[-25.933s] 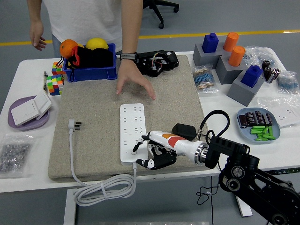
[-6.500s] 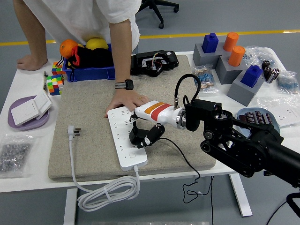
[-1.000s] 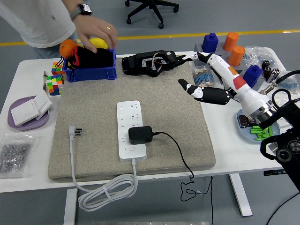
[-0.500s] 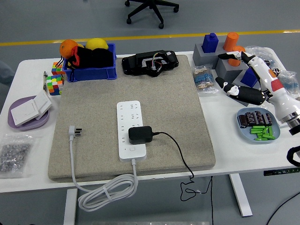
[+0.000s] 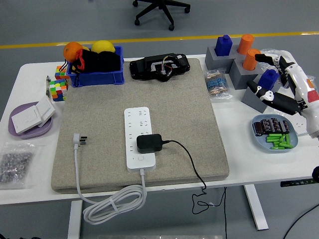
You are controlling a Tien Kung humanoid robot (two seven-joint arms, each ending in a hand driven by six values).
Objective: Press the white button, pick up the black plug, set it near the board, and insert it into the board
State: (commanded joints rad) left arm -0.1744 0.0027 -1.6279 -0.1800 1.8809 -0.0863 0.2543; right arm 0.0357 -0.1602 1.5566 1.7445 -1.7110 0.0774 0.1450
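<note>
Black plug (image 5: 149,143): plugged into white power strip (image 5: 139,138), mid grey felt mat (image 5: 99,124).
Right hand (image 5: 281,82): at counter (image 5: 30,79) right edge, fingers (image 5: 269,96) spread, holding nothing.
Mat room: wide and flat.

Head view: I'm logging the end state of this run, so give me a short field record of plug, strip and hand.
black plug: seated in the white power strip, toward its near end
plug cable: trails right, off the mat's near edge
strip's own plug: loose on the grey mat
right hand: open, at the right edge, holding nothing
left hand: not in view
</note>
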